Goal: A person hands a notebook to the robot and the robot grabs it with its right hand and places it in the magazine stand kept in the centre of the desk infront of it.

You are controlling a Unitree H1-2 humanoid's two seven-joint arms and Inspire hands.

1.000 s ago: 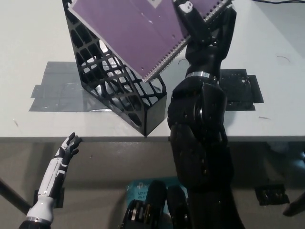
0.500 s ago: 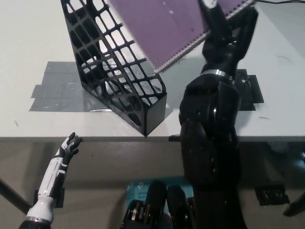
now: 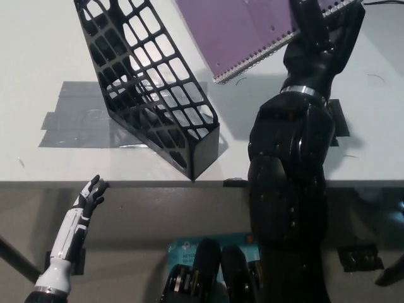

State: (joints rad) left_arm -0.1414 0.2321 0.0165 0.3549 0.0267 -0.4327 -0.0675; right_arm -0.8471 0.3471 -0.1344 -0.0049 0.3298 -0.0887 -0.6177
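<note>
Right hand (image 3: 322, 35): closed on the notebook at its upper right part, fingers over the purple cover; held high at the top right, above the desk.
Notebook (image 3: 252, 31): purple, spiral-bound; tilted, spiral edge facing down and away from the stand. Up in the air to the right of the stand's open top, not inside, not touching it. Top edge cut off by the frame.
Reason for hold: grip across the spiral edge leaves the left edge free, probably so that edge can lead into the slot.
Magazine stand (image 3: 151, 95): black lattice, on the desk near its front edge, leaning back with the tall open side up and away. Nothing visible inside.
Reason for placement: sits on grey tape patches (image 3: 76, 113), likely a marker for a fixed centre position within reach of the black arm.
Desk (image 3: 38, 57): pale surface; more dark tape patches (image 3: 338, 120) to the right, partly hidden by the arm.
Left hand (image 3: 91, 192): white, at lower left below the desk edge, fingers loosely spread, holding nothing; resting.
Step in hand: transport stage judged; insertion not yet done.
Next need: shift left over the opening, align notebook plane with the slot, then lower.
Risk: corner or spiral snagging on the lattice.
</note>
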